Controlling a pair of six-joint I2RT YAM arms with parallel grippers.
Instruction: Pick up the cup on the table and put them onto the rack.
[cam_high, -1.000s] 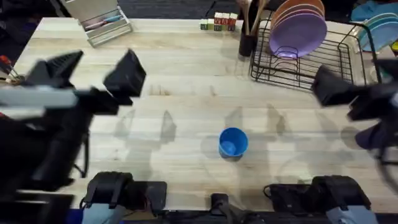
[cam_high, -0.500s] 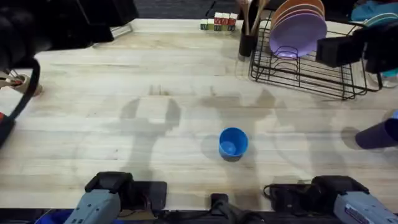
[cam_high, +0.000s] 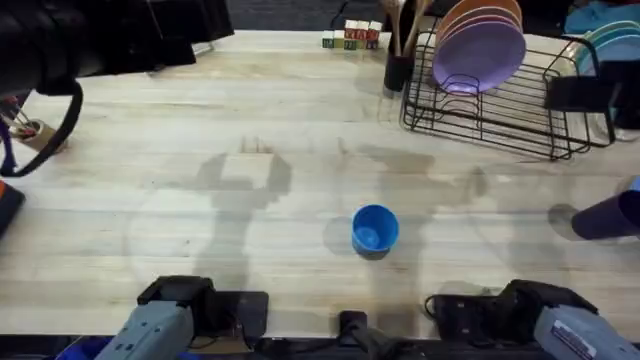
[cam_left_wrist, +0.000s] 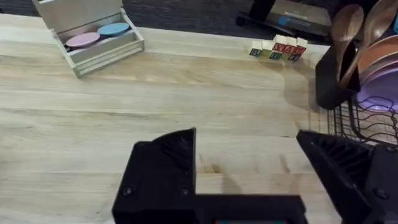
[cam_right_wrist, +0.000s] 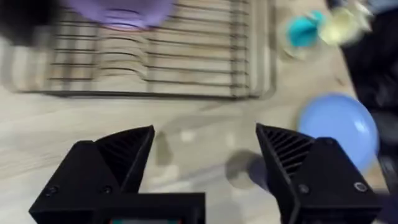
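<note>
Looking left to right across the overhead frame, we are seeing our left gripper (cam_left_wrist: 245, 168) hanging wide open over bare table (cam_high: 200, 120) at upper left. The cup (cam_high: 375, 229) is standing upright at lower centre, untouched. Our right gripper (cam_right_wrist: 205, 155) is also gaping open beside the rack (cam_high: 500, 105) at upper right, empty, likely awaiting the pickup.

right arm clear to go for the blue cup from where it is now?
Probably yes. The cup stands upright and alone on bare table, nothing beside it. The right gripper is open, over the table by the rack, so the way to the cup looks free.
</note>
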